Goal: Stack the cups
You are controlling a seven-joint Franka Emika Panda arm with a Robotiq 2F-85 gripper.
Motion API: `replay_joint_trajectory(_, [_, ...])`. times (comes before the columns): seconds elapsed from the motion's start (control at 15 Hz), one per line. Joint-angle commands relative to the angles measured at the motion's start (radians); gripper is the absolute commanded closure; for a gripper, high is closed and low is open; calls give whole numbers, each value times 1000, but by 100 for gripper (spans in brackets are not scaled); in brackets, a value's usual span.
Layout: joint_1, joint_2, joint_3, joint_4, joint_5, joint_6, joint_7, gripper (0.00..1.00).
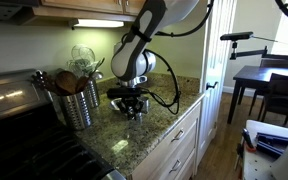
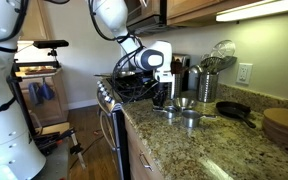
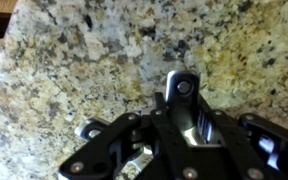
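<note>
Gripper [image 2: 164, 99]: jaws stand narrow about a steel handle [image 3: 181, 86]; whether they clamp it, I cannot tell.
Cups [image 2: 191, 120]: on the counter [image 2: 224, 150], near, at my gripper's 4 o'clock.
Handling: light, stiff and slick, I judge; I'd pinch the flat handle.

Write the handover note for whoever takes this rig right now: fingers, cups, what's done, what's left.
Gripper: low over the granite counter. In the wrist view the fingers sit close around a steel cup handle; a firm hold is not confirmed.
Cups: a far cup and a near cup sit on the counter beside the gripper, in front of the utensil canister. The handle may belong to one of them.
Done: no stack visible.
Left: secure a cup, nest it into another, repeat.
</note>
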Motion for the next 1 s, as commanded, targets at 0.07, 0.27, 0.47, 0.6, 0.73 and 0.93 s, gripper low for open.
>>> replay_joint_trajectory(0.07, [13, -63, -19, -54, -37, -4, 49, 72])
replay_joint_trajectory(0.27, [13, -67, -24, -54, -46, -6, 55, 72])
replay_joint_trajectory(0.47, [15, -80, -29, -60, -62, -7, 65, 73])
replay_joint_trajectory(0.6, [18, -93, -31, -64, -79, -9, 73, 83])
replay_joint_trajectory(0.73, [20, -101, -32, -63, -97, -12, 86, 85])
replay_joint_trajectory(0.93, [20, -114, -32, -64, -124, -16, 101, 85])
